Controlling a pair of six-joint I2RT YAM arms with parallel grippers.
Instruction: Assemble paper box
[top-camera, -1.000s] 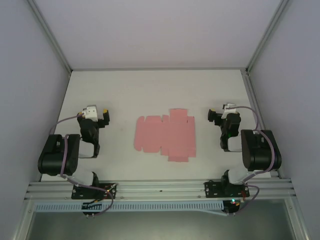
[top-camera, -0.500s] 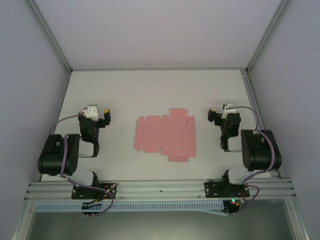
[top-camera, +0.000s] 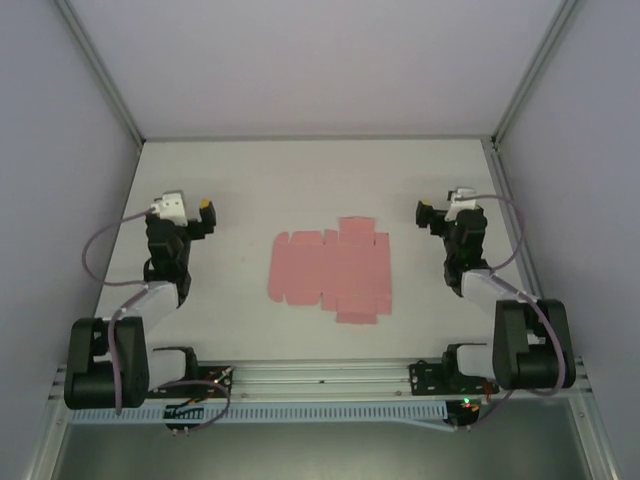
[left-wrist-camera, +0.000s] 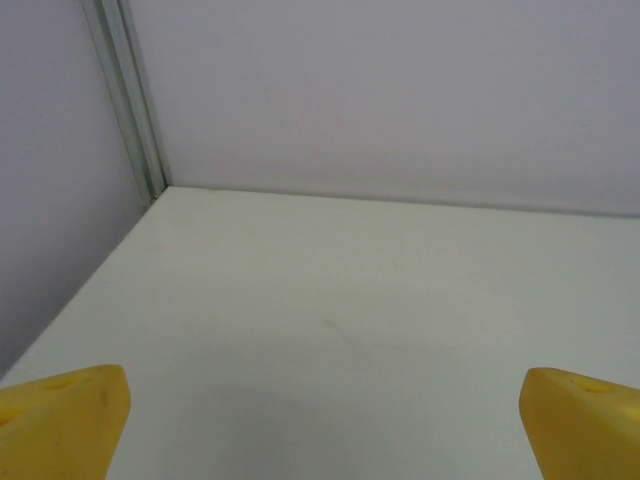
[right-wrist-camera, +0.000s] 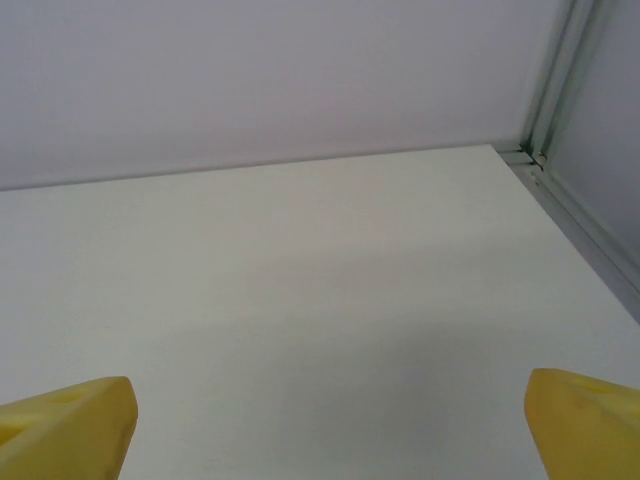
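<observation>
A white worktop (top-camera: 300, 175) lies inside an enclosure of pale lilac walls (top-camera: 320, 60) edged with aluminium rails (top-camera: 100, 75). Near the middle of the worktop lies the paper box (top-camera: 330, 272), a thin pink die-cut card sheet with flaps, spread flat and unfolded. It sits between the two arms and well apart from each. The left jaws, at the tip of the black left arm (top-camera: 160, 265), stand wide and hold nothing. In the left wrist view their yellow fingertips (left-wrist-camera: 60, 420) sit at opposite bottom corners over bare white surface. The right jaws, on the black right arm (top-camera: 468, 262), are likewise wide and empty, their yellow fingertips (right-wrist-camera: 65, 425) far apart and facing the back wall.
</observation>
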